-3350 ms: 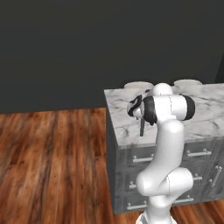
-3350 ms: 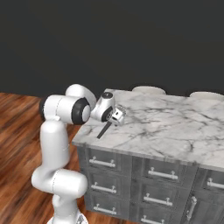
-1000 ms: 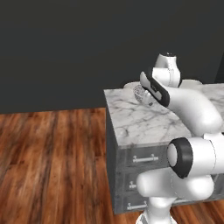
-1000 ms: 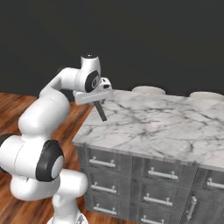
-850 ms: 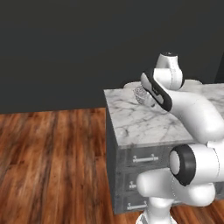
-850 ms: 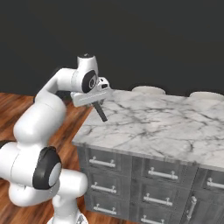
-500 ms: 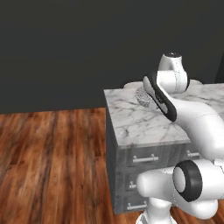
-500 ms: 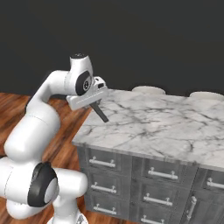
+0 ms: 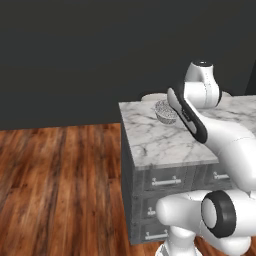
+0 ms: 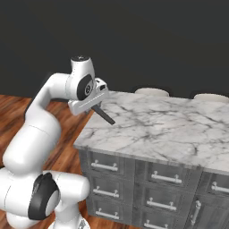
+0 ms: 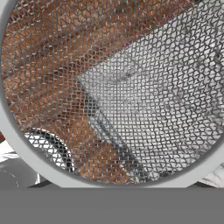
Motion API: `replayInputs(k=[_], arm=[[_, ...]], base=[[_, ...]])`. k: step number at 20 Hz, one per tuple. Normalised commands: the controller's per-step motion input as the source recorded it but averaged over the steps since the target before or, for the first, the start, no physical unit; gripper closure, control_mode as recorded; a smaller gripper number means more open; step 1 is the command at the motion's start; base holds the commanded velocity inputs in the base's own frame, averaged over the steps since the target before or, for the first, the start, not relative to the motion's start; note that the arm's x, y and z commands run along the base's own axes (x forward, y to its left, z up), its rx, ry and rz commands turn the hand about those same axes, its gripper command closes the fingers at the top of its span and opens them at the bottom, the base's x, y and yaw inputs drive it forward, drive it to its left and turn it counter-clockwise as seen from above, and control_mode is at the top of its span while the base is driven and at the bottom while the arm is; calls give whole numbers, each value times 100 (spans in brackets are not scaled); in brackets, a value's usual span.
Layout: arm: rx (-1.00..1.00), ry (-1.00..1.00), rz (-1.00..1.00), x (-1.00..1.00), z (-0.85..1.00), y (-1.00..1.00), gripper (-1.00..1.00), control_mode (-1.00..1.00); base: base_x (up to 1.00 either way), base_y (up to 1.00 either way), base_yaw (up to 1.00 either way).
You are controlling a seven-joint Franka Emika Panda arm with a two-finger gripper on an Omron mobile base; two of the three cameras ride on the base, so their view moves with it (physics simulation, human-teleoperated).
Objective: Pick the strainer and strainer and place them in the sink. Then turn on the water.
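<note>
A round silver mesh strainer (image 9: 164, 111) with a long black handle (image 10: 104, 115) hangs above the left end of the marble counter (image 10: 156, 129). My gripper (image 10: 91, 102) is shut on it where the handle starts. In the hand view the strainer's mesh (image 11: 122, 87) and pale rim (image 11: 22, 144) lie right against the camera. The wood floor and a counter corner show through the mesh. The sink and the water's tap are out of view.
The counter is an island with grey drawers (image 10: 134, 179) below it. Two round white tops (image 10: 152, 92) (image 10: 210, 97) stand at its far edge. Wood floor (image 9: 60, 175) spreads to the left, and a dark wall is behind.
The arm has unfolded from a low crouch and lifted the strainer from the counter's front edge. Over the last second the elbow swung outward while the strainer barely shifted.
</note>
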Motion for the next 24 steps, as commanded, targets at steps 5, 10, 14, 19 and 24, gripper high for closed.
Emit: replayInputs(k=[5, 10, 14, 19, 24], arm=[[0, -7, 7, -32, 0, 0, 100, -100], [-2, -11, 1, -25, 0, 0, 100, -100], [0, -7, 0, -14, 0, 0, 100, -100], [0, -9, 0, -17, 0, 0, 100, -100], [0, -7, 0, -10, 8, 0, 100, -100]], base=[[0, 0, 0], [0, 0, 0], [0, 0, 0], [0, 0, 0], [0, 0, 0]])
